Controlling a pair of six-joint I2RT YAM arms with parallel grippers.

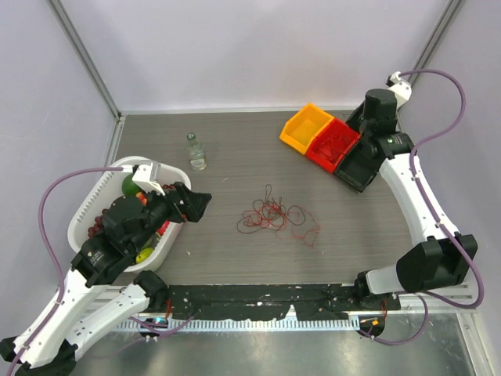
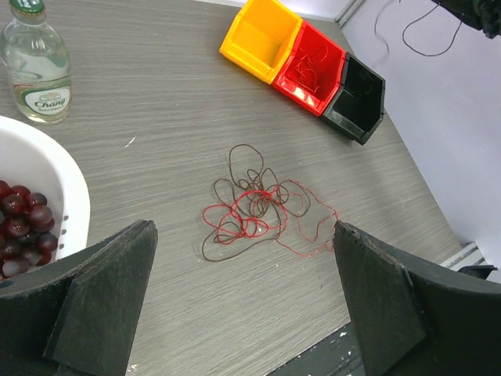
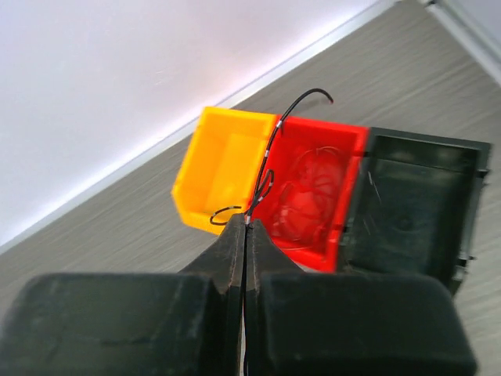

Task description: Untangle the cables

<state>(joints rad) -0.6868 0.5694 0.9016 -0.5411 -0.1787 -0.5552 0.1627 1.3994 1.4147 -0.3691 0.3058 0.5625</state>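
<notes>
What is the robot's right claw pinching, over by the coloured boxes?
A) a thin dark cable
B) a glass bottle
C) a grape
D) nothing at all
A: the right gripper is shut on a thin dark cable that sticks up in front of the yellow bin and red bin.

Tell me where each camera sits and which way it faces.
Top external: above and behind the robot, facing down on the table; left arm and right arm show.
Left wrist: at the table's left, facing the tangled cables and three bins; its open fingers show.
Right wrist: over the bins, tilted down; its shut fingers pinch a dark cable.
Shared: both wrist views show the bins.
</notes>
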